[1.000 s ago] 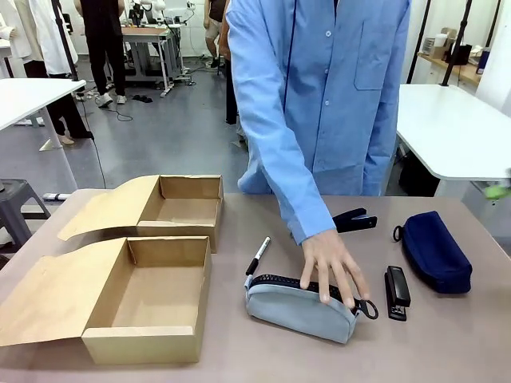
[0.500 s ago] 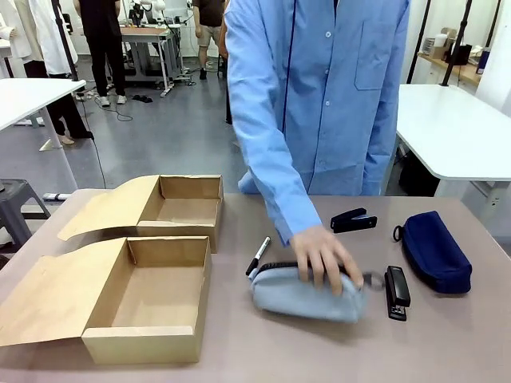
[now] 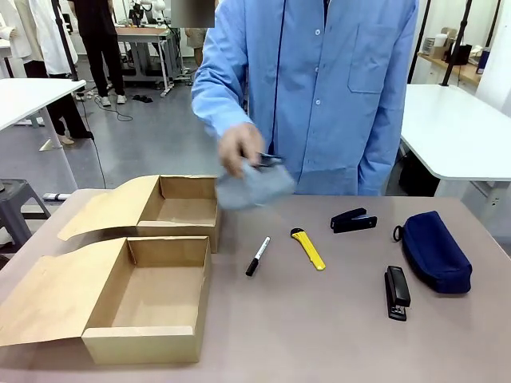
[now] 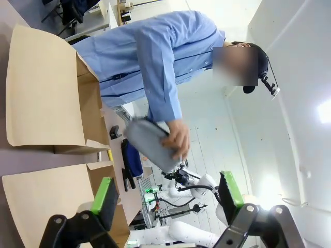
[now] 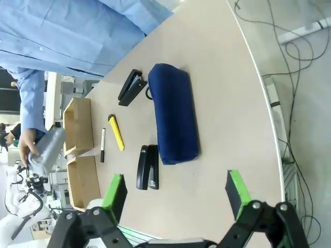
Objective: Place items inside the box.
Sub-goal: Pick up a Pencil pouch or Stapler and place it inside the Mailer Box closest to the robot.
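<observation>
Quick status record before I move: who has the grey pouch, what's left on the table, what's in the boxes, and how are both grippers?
grey pouch: in the air near the far box, held by the person's hand
on table: marker pen, yellow knife, far stapler, near stapler, navy pouch
far box: open, nothing seen inside
near box: open, nothing seen inside
left gripper: fingers open, holding nothing
right gripper: fingers open, holding nothing

A person's hand (image 3: 239,148) holds the grey pouch (image 3: 255,186) aloft, just above the far box's (image 3: 190,188) right wall. Below, to its right, marker (image 3: 257,256), knife (image 3: 308,249), stapler (image 3: 354,220), second stapler (image 3: 397,293) and navy pouch (image 3: 433,251) lie on the worktop (image 3: 319,339).
</observation>
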Tool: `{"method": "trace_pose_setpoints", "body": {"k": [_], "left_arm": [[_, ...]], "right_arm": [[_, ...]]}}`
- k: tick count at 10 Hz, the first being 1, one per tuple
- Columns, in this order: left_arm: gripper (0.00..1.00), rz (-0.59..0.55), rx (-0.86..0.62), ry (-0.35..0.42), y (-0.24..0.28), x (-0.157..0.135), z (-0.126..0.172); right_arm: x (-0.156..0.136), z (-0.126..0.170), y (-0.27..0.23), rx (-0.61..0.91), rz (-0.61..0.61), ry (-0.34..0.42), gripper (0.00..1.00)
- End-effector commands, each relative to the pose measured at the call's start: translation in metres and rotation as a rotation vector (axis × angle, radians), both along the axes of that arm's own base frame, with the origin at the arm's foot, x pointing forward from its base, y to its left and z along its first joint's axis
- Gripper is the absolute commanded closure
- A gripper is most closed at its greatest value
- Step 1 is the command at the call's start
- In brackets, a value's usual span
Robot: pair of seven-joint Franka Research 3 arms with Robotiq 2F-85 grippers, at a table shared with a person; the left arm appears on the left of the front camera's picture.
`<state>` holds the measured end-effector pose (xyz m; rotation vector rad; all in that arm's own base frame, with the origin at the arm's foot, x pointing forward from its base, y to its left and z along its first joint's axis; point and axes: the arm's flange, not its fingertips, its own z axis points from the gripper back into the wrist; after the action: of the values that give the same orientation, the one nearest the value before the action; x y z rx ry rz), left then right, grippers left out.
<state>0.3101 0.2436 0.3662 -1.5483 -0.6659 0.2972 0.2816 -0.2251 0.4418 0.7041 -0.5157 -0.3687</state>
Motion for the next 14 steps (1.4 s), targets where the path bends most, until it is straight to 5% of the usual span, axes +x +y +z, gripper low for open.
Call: {"method": "trace_pose_setpoints", "body": {"k": [1,6,8,12,14], "left_arm": [[0.00,-0.006,-0.006,-0.019,-0.001,-0.001,0.002],[0.00,-0.006,-0.006,-0.019,-0.001,-0.001,0.002],[0.00,-0.006,-0.006,-0.019,-0.001,-0.001,0.002],[0.00,-0.006,-0.006,-0.019,-0.001,-0.001,0.002],[0.00,-0.006,-0.006,-0.019,-0.001,-0.001,0.002]], "right_arm": [[0.017,0.005,0.031,-0.085,0.005,0.019,0.00],[0.090,0.015,0.150,-0.412,0.253,0.092,0.00],[0.090,0.022,0.175,-0.481,0.280,0.043,0.00],[0.097,0.020,0.174,-0.425,0.318,0.064,0.00],[0.142,0.010,0.218,-0.604,0.412,0.173,0.00]]}}
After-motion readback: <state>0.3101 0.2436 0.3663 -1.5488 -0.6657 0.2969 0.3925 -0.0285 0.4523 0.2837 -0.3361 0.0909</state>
